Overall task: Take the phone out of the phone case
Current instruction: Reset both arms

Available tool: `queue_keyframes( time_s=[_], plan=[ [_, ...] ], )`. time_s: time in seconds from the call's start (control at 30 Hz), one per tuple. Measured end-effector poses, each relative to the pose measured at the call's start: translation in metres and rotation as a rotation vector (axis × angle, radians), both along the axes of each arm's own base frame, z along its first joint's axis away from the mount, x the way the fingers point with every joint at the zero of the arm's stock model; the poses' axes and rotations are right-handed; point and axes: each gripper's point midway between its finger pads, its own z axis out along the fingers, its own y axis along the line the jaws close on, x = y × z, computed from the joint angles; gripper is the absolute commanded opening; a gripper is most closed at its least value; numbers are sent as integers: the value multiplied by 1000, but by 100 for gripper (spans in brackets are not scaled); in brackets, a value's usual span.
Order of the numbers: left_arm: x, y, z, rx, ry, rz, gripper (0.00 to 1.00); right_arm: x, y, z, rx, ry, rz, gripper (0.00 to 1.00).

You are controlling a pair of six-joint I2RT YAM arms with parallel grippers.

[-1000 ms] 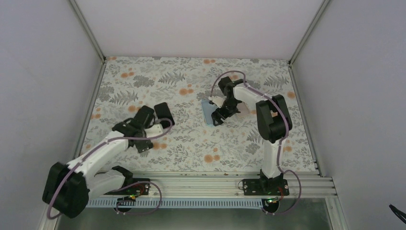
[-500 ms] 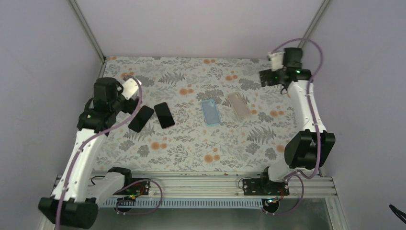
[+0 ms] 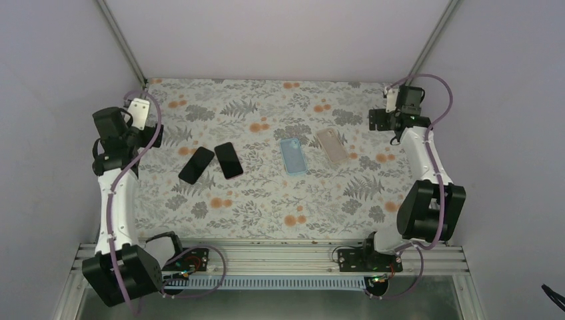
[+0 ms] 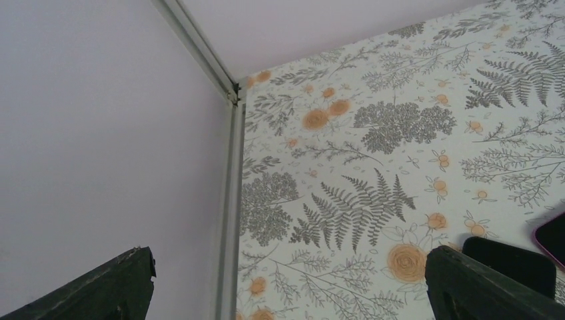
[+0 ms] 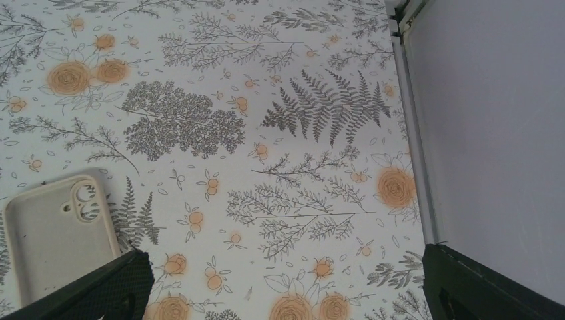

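Two dark phones lie left of centre: a black phone (image 3: 196, 165) (image 4: 510, 263) and, beside it, a phone with a pink rim (image 3: 228, 160) (image 4: 553, 237). Right of centre lie a light blue phone case (image 3: 293, 156) and a beige phone case (image 3: 332, 145) (image 5: 56, 233); the beige one lies with its camera cutout showing. My left gripper (image 3: 148, 132) (image 4: 290, 267) hangs open near the left wall, apart from the black phone. Near the back right corner, my right gripper (image 3: 375, 120) (image 5: 285, 267) is open too, with only the mat between its fingers.
A floral mat (image 3: 266, 200) covers the table. Grey walls with metal corner posts (image 4: 230, 200) (image 5: 413, 120) close in the left, right and back sides. An aluminium rail (image 3: 280, 250) with the arm bases runs along the near edge.
Both arms have swung from the middle out to the sides: the left away from the phones, the right away from the cases. Both grippers are still open. The phones and cases lie still.
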Motion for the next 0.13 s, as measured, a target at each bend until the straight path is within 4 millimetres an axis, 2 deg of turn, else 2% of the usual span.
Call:
queue_keyframes(
  time_s=[0.13],
  plan=[
    [-8,-3,-6,-14,-17,7,100,-1,1,-9,1,-10,4,100]
  ],
)
